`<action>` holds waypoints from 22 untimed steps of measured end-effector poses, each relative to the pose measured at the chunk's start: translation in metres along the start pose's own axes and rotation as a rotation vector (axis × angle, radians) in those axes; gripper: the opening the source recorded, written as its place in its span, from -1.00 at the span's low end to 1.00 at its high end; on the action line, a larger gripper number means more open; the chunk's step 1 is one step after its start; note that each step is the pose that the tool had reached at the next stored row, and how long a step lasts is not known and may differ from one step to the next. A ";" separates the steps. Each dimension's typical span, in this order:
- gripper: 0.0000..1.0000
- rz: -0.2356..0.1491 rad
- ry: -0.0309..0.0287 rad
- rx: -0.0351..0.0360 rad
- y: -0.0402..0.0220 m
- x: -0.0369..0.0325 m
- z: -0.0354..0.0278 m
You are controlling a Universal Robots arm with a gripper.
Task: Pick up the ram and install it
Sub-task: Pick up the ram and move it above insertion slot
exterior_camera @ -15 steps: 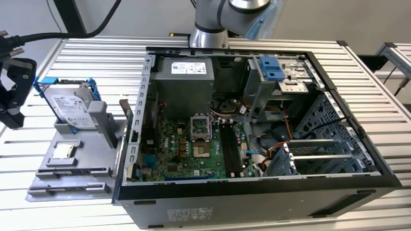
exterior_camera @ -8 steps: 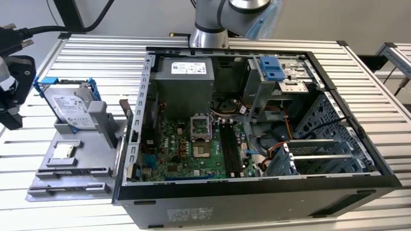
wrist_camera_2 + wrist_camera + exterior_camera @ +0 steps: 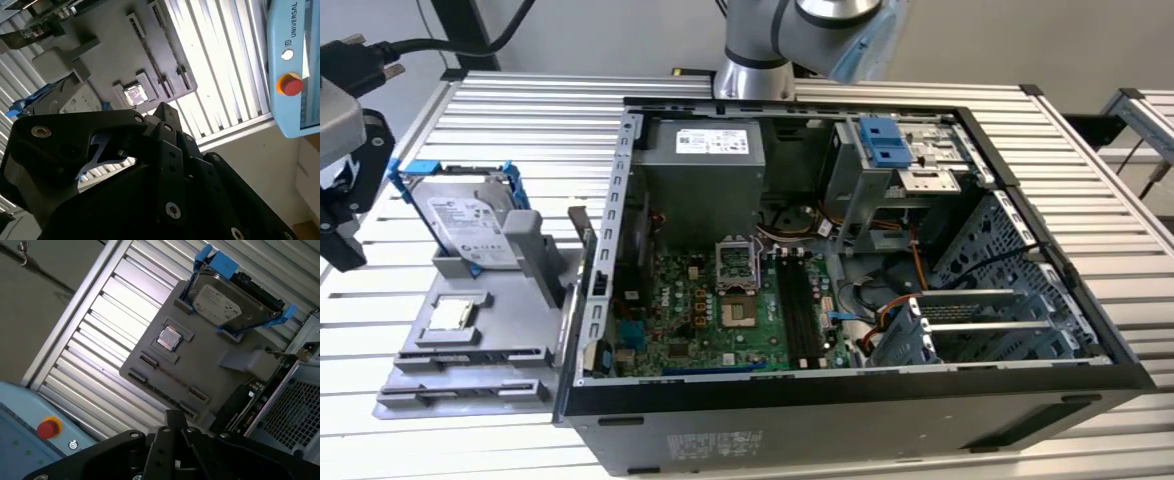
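One computer case (image 3: 854, 425), one hard drive (image 3: 454, 215) (blue-framed), probably one chip (image 3: 451, 315).

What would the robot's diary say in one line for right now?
ram: at tray edge beside computer case, not installed | hand: near tray, apart from ram

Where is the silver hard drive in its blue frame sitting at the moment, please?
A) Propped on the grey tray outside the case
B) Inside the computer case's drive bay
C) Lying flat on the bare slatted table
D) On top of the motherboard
A: the hard drive stands tilted in a holder on the grey tray, to the exterior view's left of the open computer case.
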State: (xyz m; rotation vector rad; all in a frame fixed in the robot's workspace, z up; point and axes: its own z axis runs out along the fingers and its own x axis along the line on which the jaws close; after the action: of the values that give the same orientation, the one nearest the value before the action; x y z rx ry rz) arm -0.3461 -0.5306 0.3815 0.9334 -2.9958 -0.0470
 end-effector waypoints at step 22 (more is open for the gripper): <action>-1.00 -0.425 0.0071 0.0034 0.0000 -0.0001 -0.0001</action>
State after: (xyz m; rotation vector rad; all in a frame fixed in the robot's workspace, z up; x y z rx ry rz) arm -0.3460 -0.5306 0.3817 1.5451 -2.7321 -0.0387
